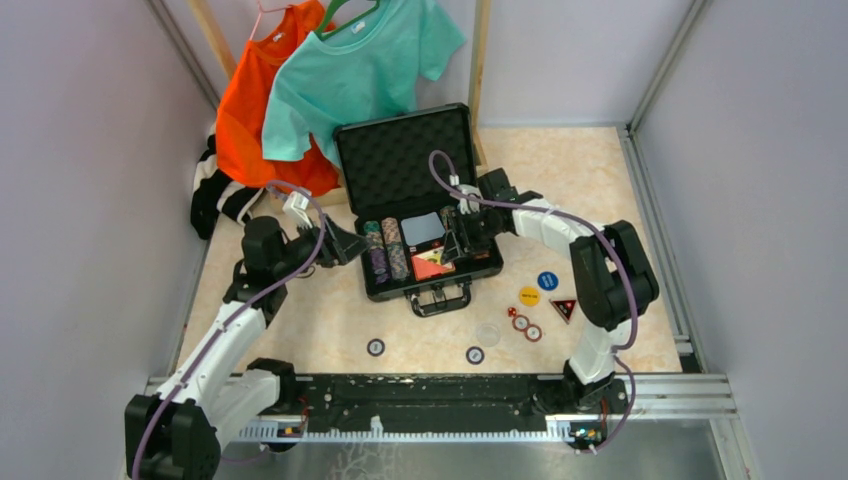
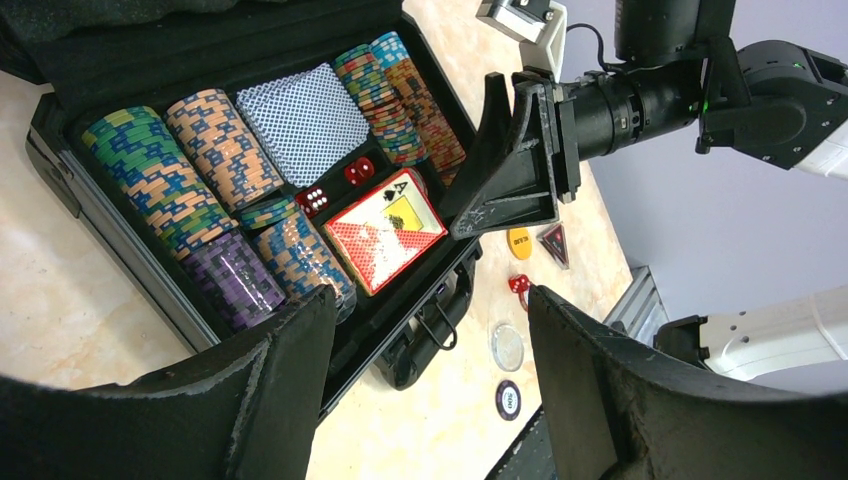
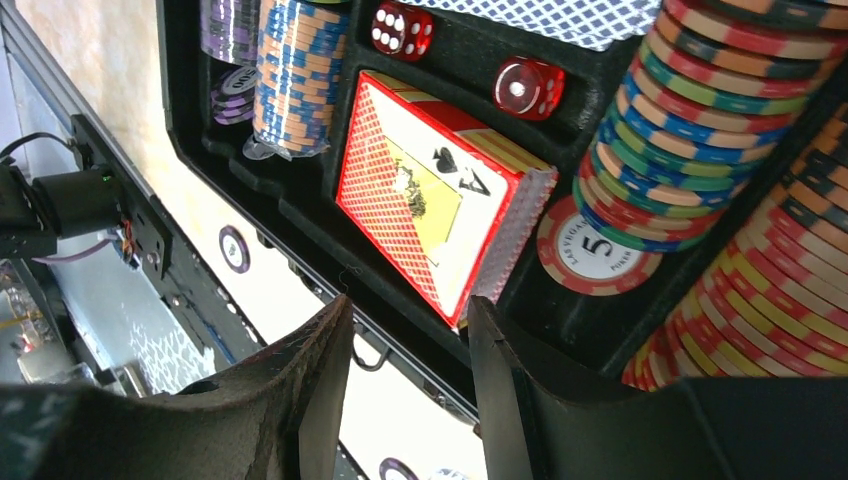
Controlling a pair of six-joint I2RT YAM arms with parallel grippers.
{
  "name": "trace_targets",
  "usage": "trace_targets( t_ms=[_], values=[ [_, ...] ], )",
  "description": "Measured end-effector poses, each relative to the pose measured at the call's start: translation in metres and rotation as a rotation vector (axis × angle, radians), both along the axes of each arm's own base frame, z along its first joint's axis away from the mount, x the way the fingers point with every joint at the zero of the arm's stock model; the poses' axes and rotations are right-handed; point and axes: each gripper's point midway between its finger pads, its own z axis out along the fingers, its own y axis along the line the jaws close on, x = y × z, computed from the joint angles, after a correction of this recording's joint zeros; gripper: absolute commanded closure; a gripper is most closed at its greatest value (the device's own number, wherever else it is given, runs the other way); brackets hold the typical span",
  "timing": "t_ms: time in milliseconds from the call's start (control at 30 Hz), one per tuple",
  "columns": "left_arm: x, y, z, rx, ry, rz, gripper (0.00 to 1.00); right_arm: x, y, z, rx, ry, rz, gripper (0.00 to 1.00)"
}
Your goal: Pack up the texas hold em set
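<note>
Marbled bench [image 1: 300, 320], egg-crate foam lining the open black briefcase [image 1: 400, 155].
Your right claw [image 1: 450, 248] gapes, empty, above the glossy red card box [image 3: 425, 200]; left claw [image 1: 350, 243], likewise spread, flanks ribbed chip stacks [image 2: 160, 185].

The left arm [image 1: 215, 345] is leaning forward from its base at the near left, its white link sloping up to a black joint; its wrist is angling inward, so the left claw [image 1: 348, 243] is pointing sideways toward the middle; its two black fingers [image 2: 290, 350] are standing wide apart with nothing between them. The right arm [image 1: 548, 225] is standing up from its base at the near right, folding at a bulky black elbow and stretching its white forearm back toward the left; its wrist is bending down, and the right claw [image 1: 455, 245] is hanging low with its tips pointing downward; its fingers [image 3: 310, 370] are standing moderately apart, gripping nothing.
</note>
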Motion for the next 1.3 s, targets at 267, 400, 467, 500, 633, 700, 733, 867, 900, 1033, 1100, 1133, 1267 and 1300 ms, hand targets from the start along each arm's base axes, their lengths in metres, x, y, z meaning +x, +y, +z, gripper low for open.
trace_targets(
  t_ms=[267, 400, 467, 500, 633, 700, 733, 867, 900, 1033, 1100, 1133, 1267, 1300],
  values=[
    [0.000, 0.000, -0.002, 0.002, 0.006, 0.000, 0.24, -0.009, 0.022, -0.005, 0.030, 0.013, 0.055, 0.54],
    [0.000, 0.000, -0.003, 0.003, 0.007, 0.000, 0.24, -0.009, 0.031, -0.006, 0.045, 0.011, 0.068, 0.55],
    [0.000, 0.000, -0.003, 0.003, 0.009, 0.000, 0.24, -0.007, 0.031, -0.005, 0.044, 0.004, 0.065, 0.55],
    [0.000, 0.000, -0.004, 0.003, 0.012, -0.001, 0.24, -0.006, 0.030, -0.004, 0.042, 0.000, 0.063, 0.55],
    [0.001, -0.002, -0.009, 0.006, 0.029, -0.012, 0.24, 0.000, 0.026, 0.004, 0.040, -0.033, 0.043, 0.56],
    [0.001, -0.002, -0.013, 0.007, 0.041, -0.018, 0.24, 0.004, 0.024, 0.010, 0.043, -0.055, 0.031, 0.56],
    [0.001, -0.003, -0.014, 0.009, 0.046, -0.020, 0.24, 0.006, 0.022, 0.014, 0.046, -0.065, 0.023, 0.56],
    [0.003, -0.003, -0.019, 0.012, 0.058, -0.024, 0.24, 0.015, 0.015, 0.022, 0.050, -0.097, -0.003, 0.56],
    [0.003, -0.004, -0.020, 0.012, 0.061, -0.025, 0.24, 0.017, 0.014, 0.023, 0.049, -0.102, -0.009, 0.56],
    [0.003, -0.004, -0.023, 0.013, 0.072, -0.030, 0.24, 0.019, 0.010, 0.022, 0.036, -0.110, -0.012, 0.56],
    [0.003, -0.004, -0.023, 0.013, 0.074, -0.032, 0.24, 0.019, 0.010, 0.021, 0.035, -0.114, -0.008, 0.56],
    [0.003, -0.004, -0.023, 0.013, 0.073, -0.032, 0.24, 0.019, 0.010, 0.020, 0.034, -0.113, -0.008, 0.57],
    [0.003, -0.004, -0.022, 0.015, 0.069, -0.033, 0.24, 0.017, 0.012, 0.015, 0.037, -0.103, 0.000, 0.57],
    [0.003, -0.004, -0.022, 0.015, 0.070, -0.033, 0.24, 0.015, 0.012, 0.012, 0.035, -0.095, 0.005, 0.57]
  ],
)
